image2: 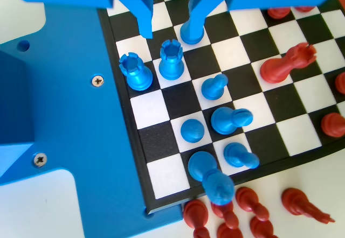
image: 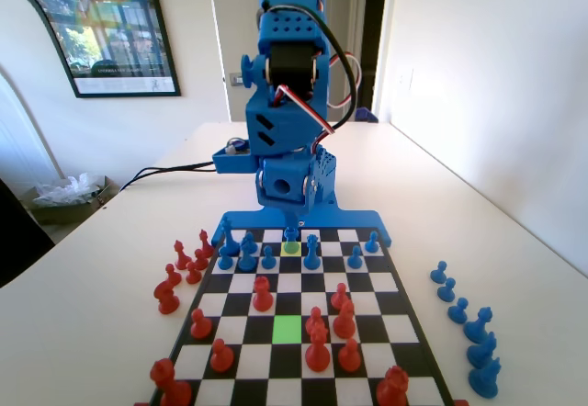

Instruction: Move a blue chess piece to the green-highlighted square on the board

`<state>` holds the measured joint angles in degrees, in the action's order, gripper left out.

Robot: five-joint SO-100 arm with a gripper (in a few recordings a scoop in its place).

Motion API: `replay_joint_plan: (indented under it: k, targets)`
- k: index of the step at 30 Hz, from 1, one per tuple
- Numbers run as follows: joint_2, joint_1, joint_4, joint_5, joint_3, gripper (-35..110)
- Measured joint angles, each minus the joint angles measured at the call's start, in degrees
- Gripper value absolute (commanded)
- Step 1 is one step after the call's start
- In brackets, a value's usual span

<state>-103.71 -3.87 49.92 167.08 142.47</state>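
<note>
In the fixed view the board (image: 397, 282) lies before the blue arm. The green-highlighted square (image: 288, 329) sits in its near half, bare. A blue chess piece (image: 291, 235) stands on a paler yellow-green square in the second row from the far edge, right under my gripper (image: 292, 220), which hangs low over it. In the wrist view my gripper (image2: 168, 32) is nearly shut, with board squares showing between the jaws. A round blue base (image2: 192, 34) shows at the right jaw's tip; I cannot tell if the jaw touches it.
Two blue rooks (image2: 171, 60) and other blue pieces (image2: 230, 119) crowd the squares beside the jaws. Red pieces (image: 318, 349) stand close to the green square. Loose red pieces (image: 179, 273) lie left of the board, blue ones (image: 464, 319) to its right.
</note>
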Motion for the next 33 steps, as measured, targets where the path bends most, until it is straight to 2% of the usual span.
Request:
replay_joint_plan:
  k: [33]
  targets:
    - [4.92,-2.81,-4.57,0.00,1.67,10]
